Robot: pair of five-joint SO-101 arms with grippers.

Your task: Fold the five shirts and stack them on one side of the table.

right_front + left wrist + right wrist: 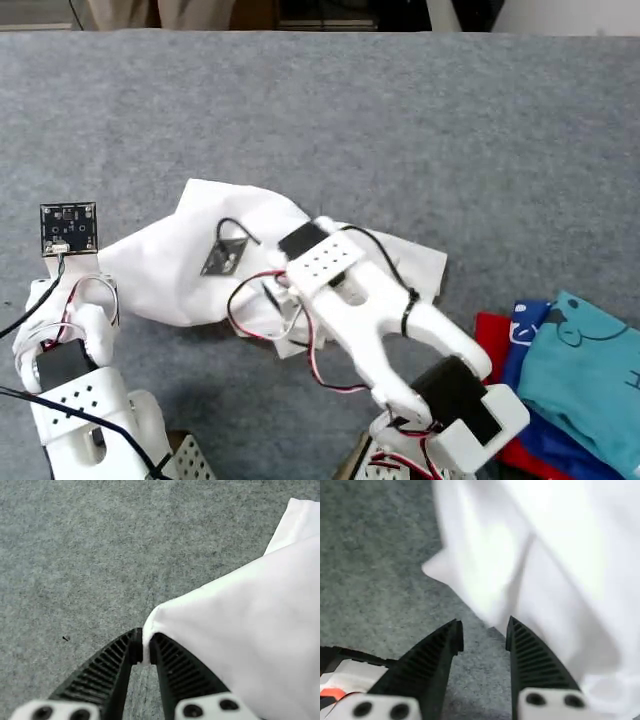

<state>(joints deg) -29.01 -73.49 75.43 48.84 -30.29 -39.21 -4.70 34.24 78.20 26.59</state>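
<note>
One white shirt (180, 270) lies unfolded mid-table, left gripper (142, 652) pinching its corner, right gripper (482, 635) parted at its edge; coloured shirts (590, 380) (stacked, near right) are already folded.

There is 1 white shirt (180, 270) in the middle of 1 grey table (400, 130). At the near right are 3 more in 1 pile: 1 red shirt (490, 335), 1 blue shirt (527, 330), 1 teal shirt (590, 370). At the near edge stand 2 arms: 1 left arm (75, 395), 1 right arm (385, 325).

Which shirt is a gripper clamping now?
The white cloth shirt, its corner pinched by the left gripper; the teal shirt, blue shirt and red shirt lie piled apart.
</note>
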